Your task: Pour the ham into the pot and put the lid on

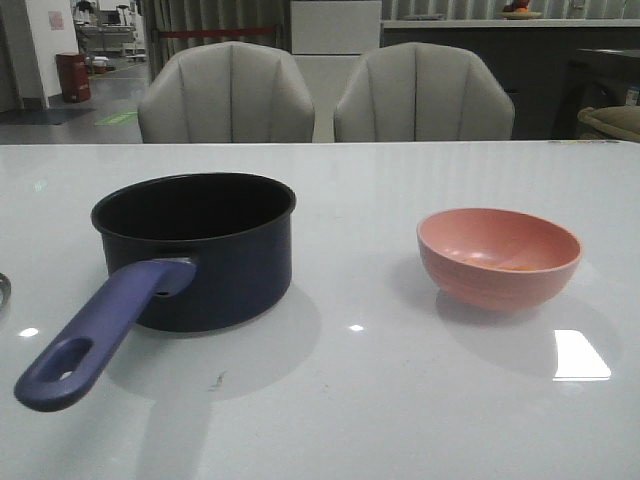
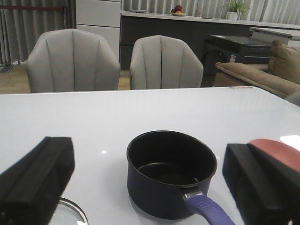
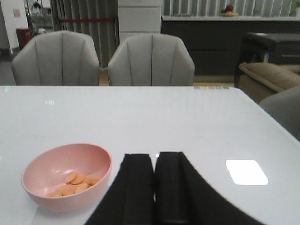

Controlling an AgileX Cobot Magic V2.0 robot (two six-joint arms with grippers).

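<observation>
The dark navy pot [image 1: 200,245] stands empty on the left of the white table, its purple-blue handle [image 1: 100,335] pointing toward me; it also shows in the left wrist view [image 2: 171,171]. The pink bowl [image 1: 498,256] on the right holds several orange-pink ham slices [image 3: 75,183]; the bowl shows in the right wrist view [image 3: 65,176]. The lid's metal rim [image 2: 75,211] peeks out beside the left finger; a sliver shows at the front view's left edge [image 1: 3,290]. My left gripper [image 2: 150,180] is open and empty, on the near side of the pot. My right gripper [image 3: 154,161] is shut and empty, beside the bowl.
Two grey chairs [image 1: 225,95] [image 1: 425,92] stand behind the table's far edge. A sofa [image 2: 262,70] and a dark counter lie beyond the table on the right. Neither arm shows in the front view.
</observation>
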